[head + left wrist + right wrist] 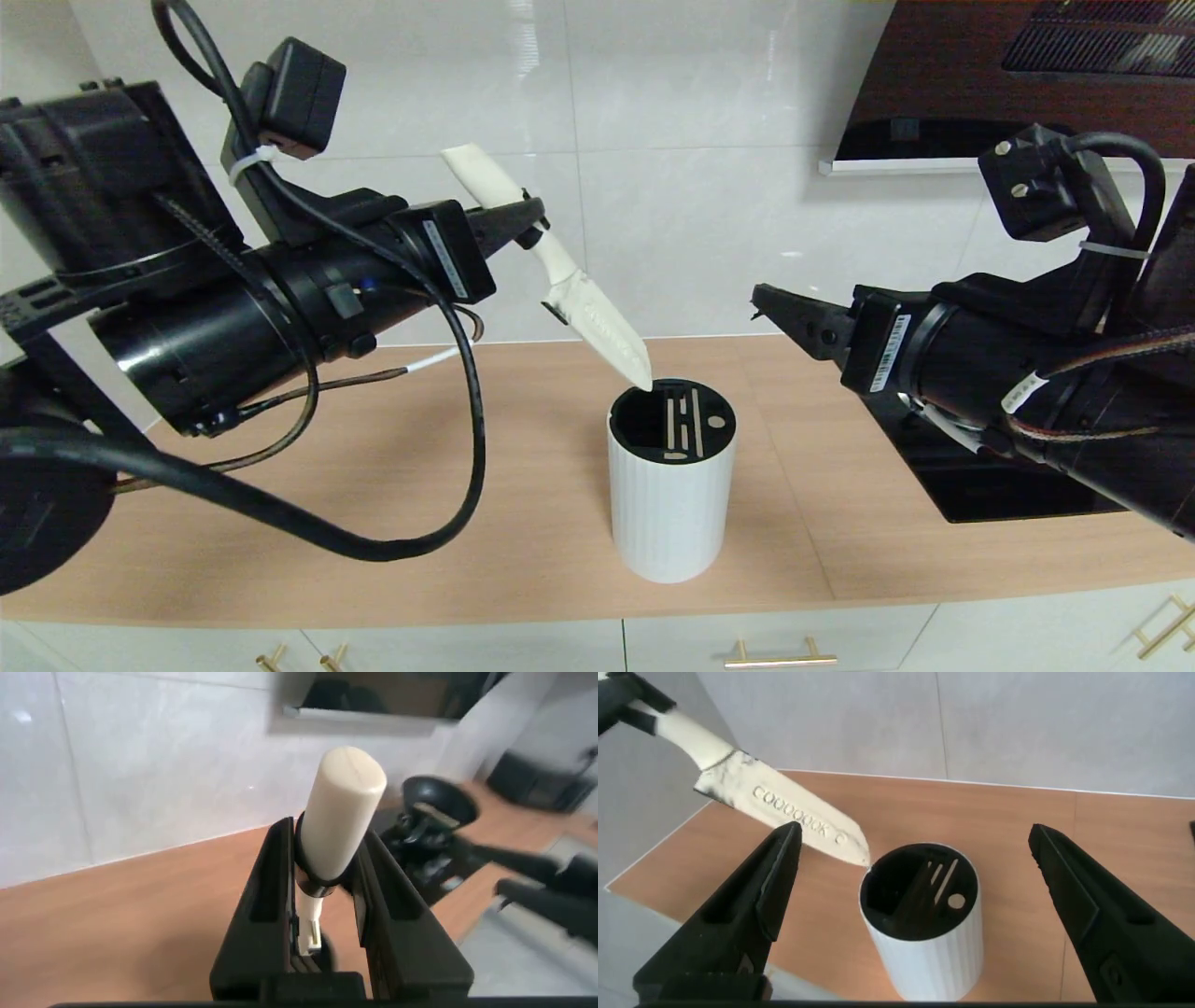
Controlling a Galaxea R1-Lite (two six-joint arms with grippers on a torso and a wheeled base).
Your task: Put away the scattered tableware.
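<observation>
Left gripper (523, 222), clamped on the cream ceramic knife (597, 327), holds its tip below, at the rim of the white ribbed cylindrical holder (667, 504). Insertion next likely needs slot alignment. Right gripper (910, 838) is spread apart.

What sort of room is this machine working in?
Most likely a kitchen: a wooden countertop with a black cooktop set into it, a range hood above on the tiled wall, and a white knife block on the counter.

My left gripper (325, 859) is clamped around the cream handle of the knife (342, 798), butt end toward the camera, above the wooden table (131, 915).
</observation>
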